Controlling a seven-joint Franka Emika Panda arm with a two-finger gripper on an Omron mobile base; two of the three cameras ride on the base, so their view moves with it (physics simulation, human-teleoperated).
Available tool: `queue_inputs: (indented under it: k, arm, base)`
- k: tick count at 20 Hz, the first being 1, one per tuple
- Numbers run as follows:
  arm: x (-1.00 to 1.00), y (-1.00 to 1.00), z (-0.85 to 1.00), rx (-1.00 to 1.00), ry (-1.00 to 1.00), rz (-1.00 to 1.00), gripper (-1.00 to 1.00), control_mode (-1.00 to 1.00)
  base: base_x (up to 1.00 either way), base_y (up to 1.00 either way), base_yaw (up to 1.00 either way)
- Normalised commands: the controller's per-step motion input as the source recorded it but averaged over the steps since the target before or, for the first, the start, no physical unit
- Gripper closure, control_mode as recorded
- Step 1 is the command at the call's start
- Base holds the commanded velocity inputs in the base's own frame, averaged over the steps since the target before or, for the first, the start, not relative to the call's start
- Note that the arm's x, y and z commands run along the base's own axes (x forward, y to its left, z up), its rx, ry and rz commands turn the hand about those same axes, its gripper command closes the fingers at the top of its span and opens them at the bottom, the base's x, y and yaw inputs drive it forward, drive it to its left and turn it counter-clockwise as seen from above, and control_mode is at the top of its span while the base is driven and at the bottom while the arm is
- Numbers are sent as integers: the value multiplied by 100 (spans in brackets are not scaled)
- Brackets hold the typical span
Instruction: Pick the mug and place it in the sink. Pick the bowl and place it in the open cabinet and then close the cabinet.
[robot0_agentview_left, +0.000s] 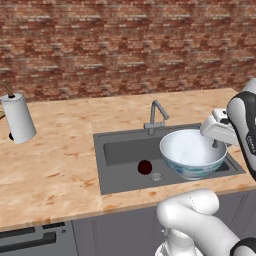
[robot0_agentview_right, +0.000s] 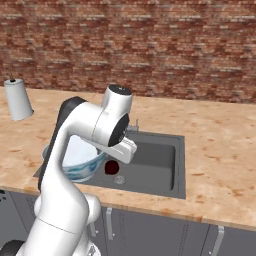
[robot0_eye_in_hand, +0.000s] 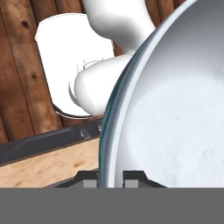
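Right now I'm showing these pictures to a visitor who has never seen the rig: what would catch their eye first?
Probably the large white bowl, standing in the right part of the sink with its rim between the gripper's open fingers. Next, the small dark mug on the sink floor beside the drain. A white paper-towel roll stands on the counter at far left.

The bowl (robot0_agentview_left: 192, 152) at my end effector (robot0_eye_in_hand: 110, 178) is white inside, with a blue-green pattern outside. The mug (robot0_agentview_left: 145, 167) is dark maroon, nearly black, against the dark grey sink (robot0_agentview_left: 120, 152). The bench (robot0_agentview_left: 55, 165) is pale speckled wood-tone; the far wall (robot0_agentview_left: 125, 45) is red-brown brick; the paper roll (robot0_agentview_left: 19, 119) at far left is white.
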Motion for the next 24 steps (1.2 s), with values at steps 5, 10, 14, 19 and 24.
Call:
queue_inputs:
  k: [5,10,14,19,24]
  arm:
    - [0,0,0,1,0,0,100,-100]
    - [0,0,0,0,0,0,100,-100]
    - [0,0,0,0,0,0,100,-100]
    - [0,0,0,0,0,0,100,-100]
    - [0,0,0,0,0,0,100,-100]
  base:
    - [0,0,0]
    - [0,0,0]
    - [0,0,0]
    - [0,0,0]
    - [0,0,0]
